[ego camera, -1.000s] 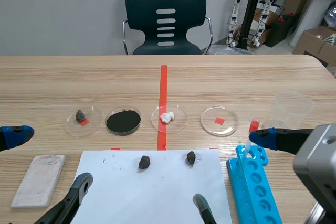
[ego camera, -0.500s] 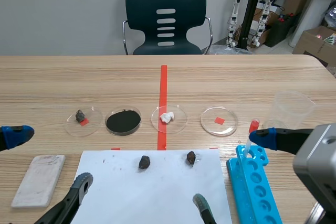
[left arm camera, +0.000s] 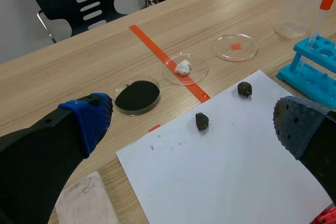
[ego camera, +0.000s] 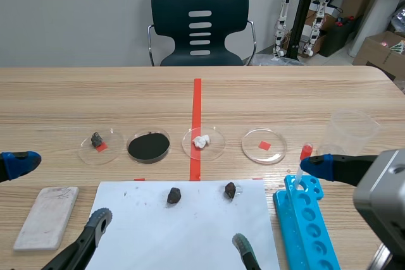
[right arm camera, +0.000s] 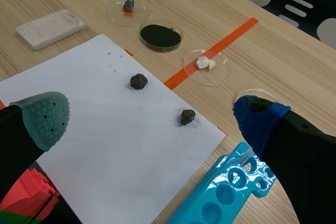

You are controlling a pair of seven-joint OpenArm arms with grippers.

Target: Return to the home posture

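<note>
Both arms hang low over the table's near edge. My left gripper is open, its blue pad beside a white slab and the grey-green one over the paper's corner. My right gripper is open too, spanning the paper's right edge and the blue tube rack. Nothing sits between either pair of fingers. In the left wrist view the left gripper frames two dark rocks on the white sheet. Under the right gripper lie the same rocks.
Several petri dishes stand in a row beyond the paper: one with a grey stone, one with black powder, one with white lumps, one with only a red mark inside. A clear beaker and a red-bulbed pipette stand at the right. A white slab lies left.
</note>
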